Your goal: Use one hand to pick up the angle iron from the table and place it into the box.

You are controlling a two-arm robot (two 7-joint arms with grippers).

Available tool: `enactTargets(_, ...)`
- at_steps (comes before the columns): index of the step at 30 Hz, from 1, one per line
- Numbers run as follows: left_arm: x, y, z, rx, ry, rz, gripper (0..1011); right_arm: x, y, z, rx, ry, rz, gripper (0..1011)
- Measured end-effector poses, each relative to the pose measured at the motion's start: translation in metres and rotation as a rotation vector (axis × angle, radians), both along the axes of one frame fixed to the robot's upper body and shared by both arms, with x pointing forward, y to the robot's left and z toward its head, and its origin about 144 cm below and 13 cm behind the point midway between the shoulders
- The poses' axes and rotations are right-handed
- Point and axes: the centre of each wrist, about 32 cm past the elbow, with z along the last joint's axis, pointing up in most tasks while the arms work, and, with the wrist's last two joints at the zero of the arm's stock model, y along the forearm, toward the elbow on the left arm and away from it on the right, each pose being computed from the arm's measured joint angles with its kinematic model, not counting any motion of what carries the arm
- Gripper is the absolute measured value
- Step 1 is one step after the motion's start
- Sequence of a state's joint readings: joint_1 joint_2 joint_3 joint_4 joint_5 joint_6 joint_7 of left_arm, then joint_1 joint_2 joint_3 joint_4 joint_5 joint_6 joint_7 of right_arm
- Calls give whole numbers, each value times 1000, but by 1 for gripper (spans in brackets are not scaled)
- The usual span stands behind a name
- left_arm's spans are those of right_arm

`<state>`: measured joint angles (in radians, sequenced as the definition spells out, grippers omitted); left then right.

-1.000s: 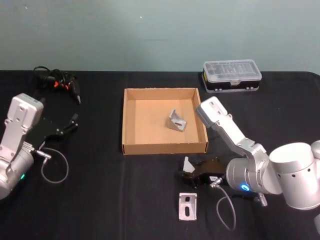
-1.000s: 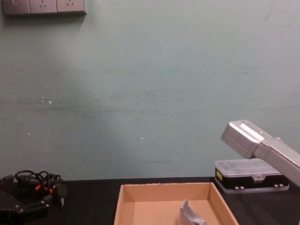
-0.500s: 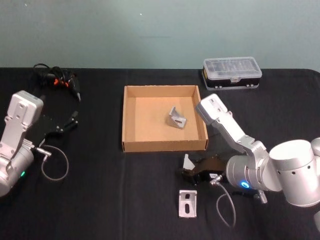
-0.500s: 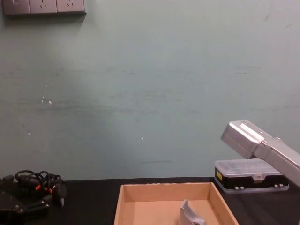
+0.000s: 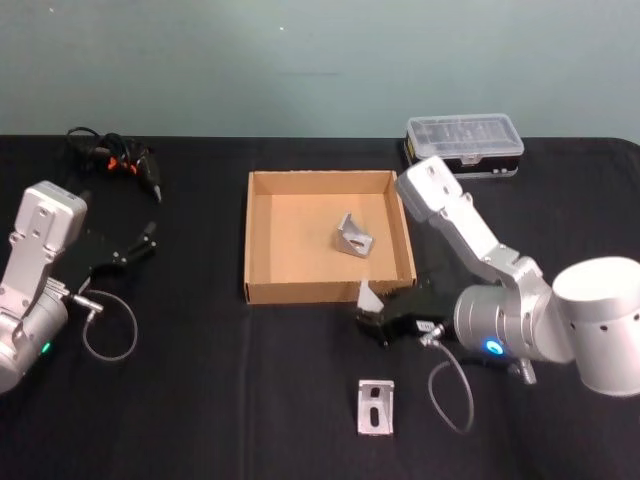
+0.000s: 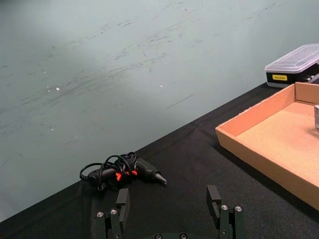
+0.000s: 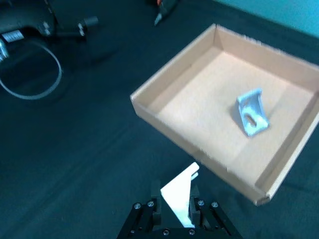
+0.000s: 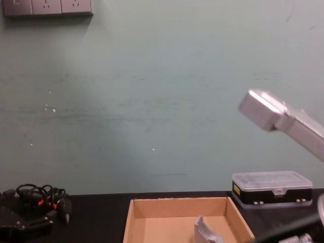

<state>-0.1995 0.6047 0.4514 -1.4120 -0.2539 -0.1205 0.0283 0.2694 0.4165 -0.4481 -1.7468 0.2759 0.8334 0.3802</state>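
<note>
A small silver angle iron (image 5: 368, 297) hangs just above the table (image 5: 200, 400), with my right gripper (image 5: 372, 318) shut on it. It is close to the front wall of the tan box (image 5: 320, 292). In the right wrist view the held angle iron (image 7: 179, 196) sits between the fingers of the right gripper (image 7: 175, 211), just short of the box wall (image 7: 152, 118). A second angle iron (image 5: 353, 238) lies inside the box. A third one (image 5: 376, 407) lies flat on the table in front of the right arm. My left gripper (image 5: 140, 245) rests open at the far left.
A clear-lidded plastic case (image 5: 464, 148) stands behind the box at the right. A black tool with tangled cables (image 5: 115, 160) lies at the back left. A cable loop (image 5: 110, 330) hangs by the left arm. The box's low rim (image 8: 129, 223) shows in the chest view.
My right gripper has risen and moved toward the box's front wall with the angle iron in it. The right arm's elbow is higher. The left arm has stayed still.
</note>
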Motion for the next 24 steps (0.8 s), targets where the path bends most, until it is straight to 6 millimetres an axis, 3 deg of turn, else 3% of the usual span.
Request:
enactTargets(7, 0, 0, 0, 0, 0, 0, 1011, 20, 9, 18, 19, -34, 20, 302)
enactTargets(13, 0, 0, 0, 0, 0, 0, 1012, 51, 22, 25, 44, -56, 25, 302)
enactTargets(24, 0, 0, 0, 0, 0, 0, 1011, 105, 47, 17, 63, -8, 29, 302)
